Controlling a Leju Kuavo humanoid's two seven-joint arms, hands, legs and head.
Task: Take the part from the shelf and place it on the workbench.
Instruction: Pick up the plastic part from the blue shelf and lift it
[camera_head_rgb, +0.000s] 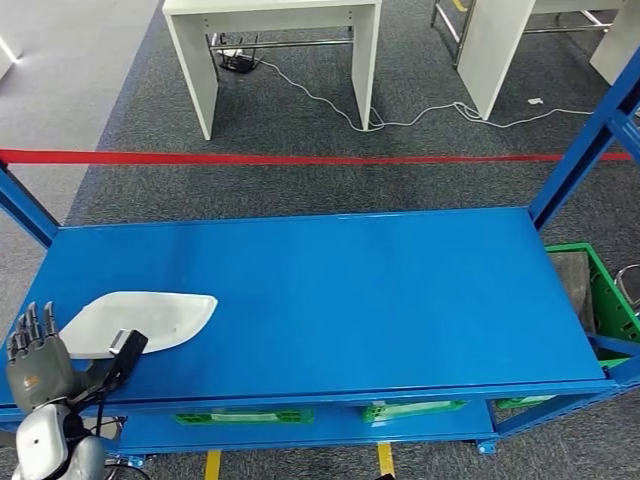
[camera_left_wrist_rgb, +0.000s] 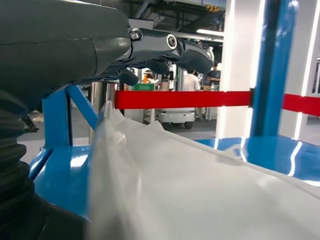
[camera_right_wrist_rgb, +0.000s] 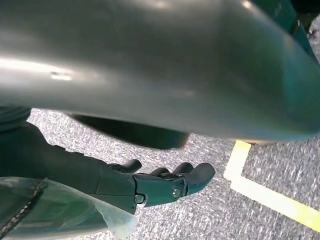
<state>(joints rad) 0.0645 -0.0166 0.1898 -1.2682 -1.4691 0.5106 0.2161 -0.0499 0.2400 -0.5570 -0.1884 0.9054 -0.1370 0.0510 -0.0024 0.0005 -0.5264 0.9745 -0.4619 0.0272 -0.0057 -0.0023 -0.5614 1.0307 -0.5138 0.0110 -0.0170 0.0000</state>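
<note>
A flat white part (camera_head_rgb: 143, 320) with a pointed right end lies on the blue shelf top (camera_head_rgb: 362, 290) near its front left corner. My left hand (camera_head_rgb: 41, 365) stands just in front of it, fingers upright and apart, with the dark wrist camera reaching over the part's near edge. In the left wrist view the white part (camera_left_wrist_rgb: 207, 190) is close below my spread fingers (camera_left_wrist_rgb: 166, 47), which are not closed on it. My right hand (camera_right_wrist_rgb: 158, 185) hangs over the grey floor, fingers stretched out and holding nothing.
Blue uprights (camera_head_rgb: 585, 150) stand at the shelf's corners. A green crate (camera_head_rgb: 604, 300) sits low at the right. Beyond the shelf a red barrier belt (camera_head_rgb: 302, 158), white tables (camera_head_rgb: 272, 15) and cables (camera_head_rgb: 423, 115). Yellow floor tape (camera_right_wrist_rgb: 271, 197) lies near my right hand.
</note>
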